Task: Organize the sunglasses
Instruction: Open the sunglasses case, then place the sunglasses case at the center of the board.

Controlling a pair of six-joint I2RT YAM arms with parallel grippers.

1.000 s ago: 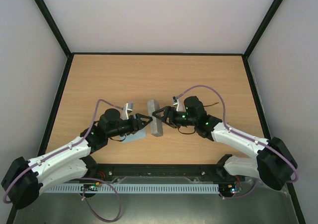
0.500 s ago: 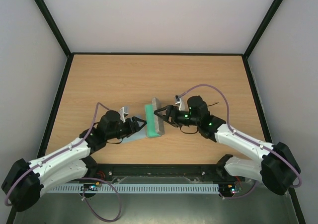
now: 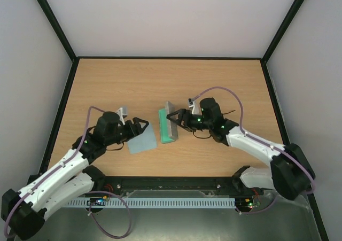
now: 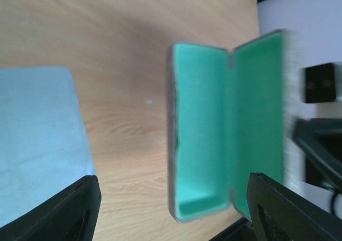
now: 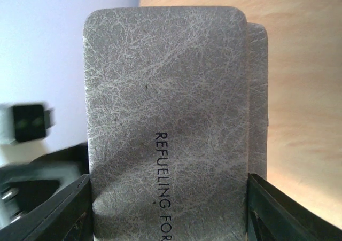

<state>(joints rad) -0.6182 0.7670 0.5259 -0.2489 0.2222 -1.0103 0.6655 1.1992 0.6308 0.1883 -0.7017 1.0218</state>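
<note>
The grey oblong case (image 3: 171,120) lies at the table's middle with its lid raised and the green lining (image 3: 165,127) showing. My right gripper (image 3: 175,119) is closed on the lid, its fingers on either side of the lid's grey outer face (image 5: 165,102), which fills the right wrist view. My left gripper (image 3: 142,126) is open and empty, a little left of the case. In the left wrist view it (image 4: 173,201) faces the open green inside (image 4: 203,139). Of the sunglasses only thin dark wire (image 3: 231,111) shows by my right wrist. The lenses are hidden.
A light blue square cloth (image 3: 141,140) lies flat just left of the case, below my left gripper, and it also shows in the left wrist view (image 4: 37,145). Black rails edge the wooden table (image 3: 160,80).
The case went from shut to open, its lid swung up against my right gripper. My left arm drew back to the left, uncovering the cloth.
</note>
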